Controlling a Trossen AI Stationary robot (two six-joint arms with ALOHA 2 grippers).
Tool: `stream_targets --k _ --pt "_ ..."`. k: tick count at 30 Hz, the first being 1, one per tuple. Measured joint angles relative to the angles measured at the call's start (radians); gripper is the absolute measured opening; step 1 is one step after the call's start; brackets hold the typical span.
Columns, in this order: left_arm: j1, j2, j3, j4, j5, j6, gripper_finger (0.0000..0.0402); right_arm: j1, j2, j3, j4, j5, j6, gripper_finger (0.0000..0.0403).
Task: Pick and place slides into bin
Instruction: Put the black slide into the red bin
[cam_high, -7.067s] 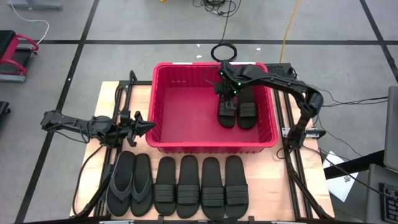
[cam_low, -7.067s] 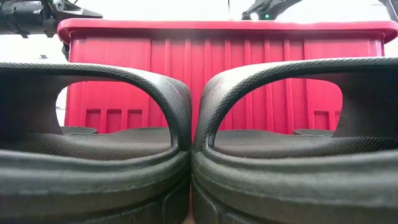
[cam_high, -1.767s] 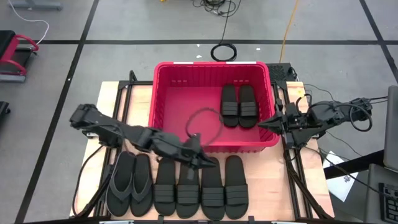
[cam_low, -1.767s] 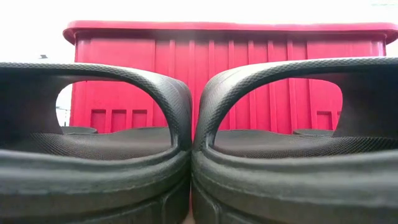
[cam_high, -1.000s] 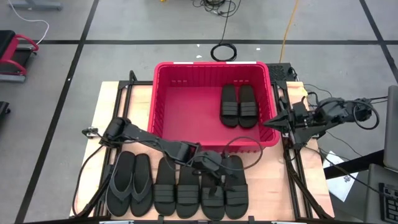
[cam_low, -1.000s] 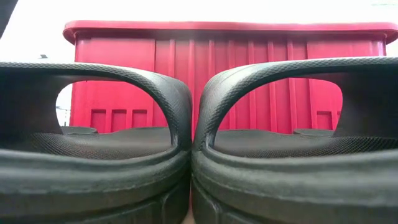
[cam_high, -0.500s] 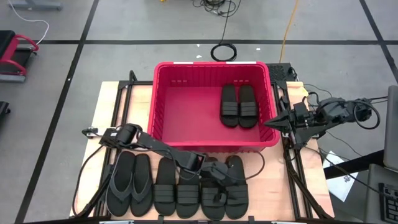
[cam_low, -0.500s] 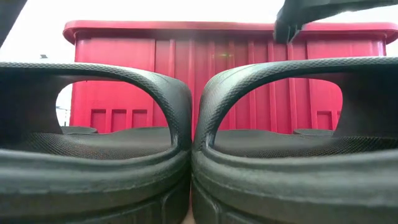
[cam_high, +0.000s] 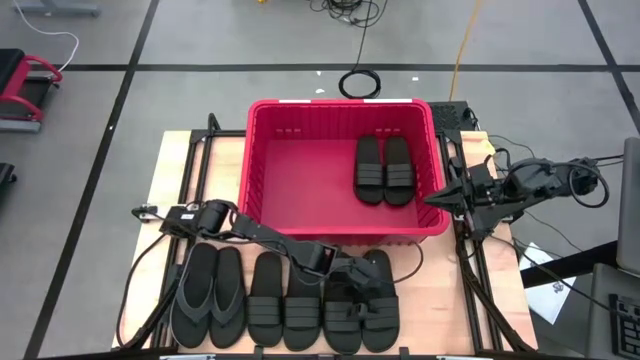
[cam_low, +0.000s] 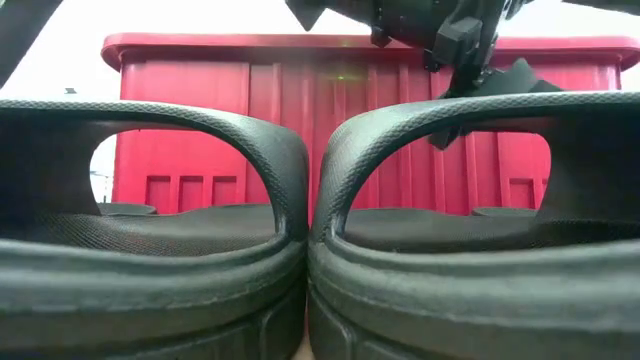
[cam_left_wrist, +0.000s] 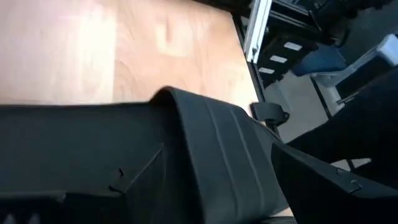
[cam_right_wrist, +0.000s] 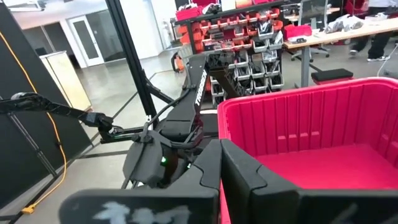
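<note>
A large red rectangular plastic bin (cam_high: 262, 190) with ribbed walls and a rolled rim sits in the upper middle of the high view, on the pale wooden table (cam_high: 420, 300). Inside it, toward its right end, two flat black rubber slides in the bin (cam_high: 384, 168) lie side by side, straps up.

Along the lower edge of the high view, in front of the bin, a row of six more sandals lies on the table: two greyer thong flip-flops (cam_high: 208, 292) at the left, then four black ribbed-strap slides (cam_high: 285, 300) packed side by side.

The left gripper (cam_high: 365, 290) has reached from the left of the frame across to the right end of this row and sits low over the two rightmost slides (cam_high: 383, 318). Its fingers are spread wide, one on each side of a ribbed strap; the left wrist view shows that strap (cam_left_wrist: 230, 162) filling the frame between the dark fingers, with bare table beyond. In the low view the gripper (cam_low: 470, 75) hangs at the upper right, right at the arched strap of the near right slide (cam_low: 480, 240), with the red bin wall behind.

The right gripper (cam_high: 432, 198) waits at the right of the high view, just outside the bin's right wall, its fingers pressed together and holding nothing.
</note>
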Motion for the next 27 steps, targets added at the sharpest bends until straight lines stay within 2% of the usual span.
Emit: stream_targets --k 7,11,16,19,23,27 --pt "0.001 -0.001 0.0 -0.053 0.104 0.019 0.0289 0.0 0.0 0.0 0.0 0.0 0.014 0.0" --pt "-0.013 -0.001 0.0 -0.059 0.083 0.062 0.0289 0.0 0.0 0.0 -0.001 0.001 0.013 0.0" --pt "-0.018 0.015 0.0 -0.054 0.007 0.074 0.0289 0.0 0.0 0.0 -0.001 0.001 0.012 0.0" --pt "-0.017 0.038 -0.001 -0.028 0.002 0.068 0.0282 0.0 0.0 0.0 -0.001 0.001 0.012 0.0" --pt "-0.016 0.057 0.0 -0.005 0.041 0.046 0.0236 0.0 0.0 0.0 -0.001 0.002 0.011 0.0" --pt "-0.016 0.06 0.0 0.004 0.067 0.057 0.0156 0.0 0.0 0.0 -0.001 0.002 0.011 0.0"
